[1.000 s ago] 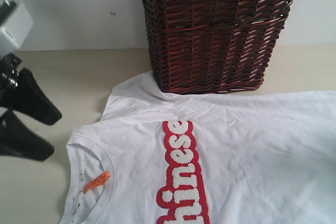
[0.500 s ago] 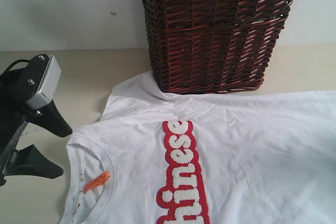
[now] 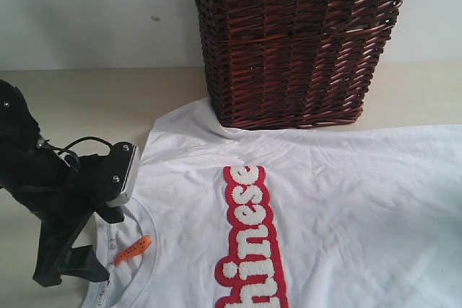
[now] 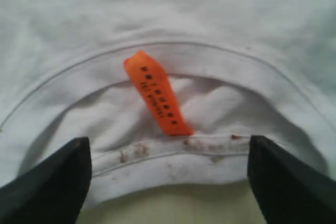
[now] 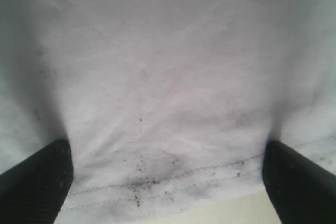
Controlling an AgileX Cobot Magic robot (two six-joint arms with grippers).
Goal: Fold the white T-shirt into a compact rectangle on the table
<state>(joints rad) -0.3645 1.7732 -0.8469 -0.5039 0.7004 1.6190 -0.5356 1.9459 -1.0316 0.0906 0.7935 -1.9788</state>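
Observation:
The white T-shirt lies spread flat on the table, chest up, with a red lettered strip and an orange neck tag. My left gripper hovers low at the collar, open. In the left wrist view its gripper straddles the collar edge just below the neck tag, with nothing between its fingers. My right gripper is out of the exterior view. It is open, its fingers wide on either side of a stitched hem of the T-shirt.
A dark brown wicker basket with a lace rim stands at the back of the table, pressing on the shirt's far sleeve. Bare table shows just past the collar, and bare table just past the hem.
My left arm has swung in from the left edge, rightward and down onto the collar by the orange tag. Its jaws have spread wider. The shirt has not moved.

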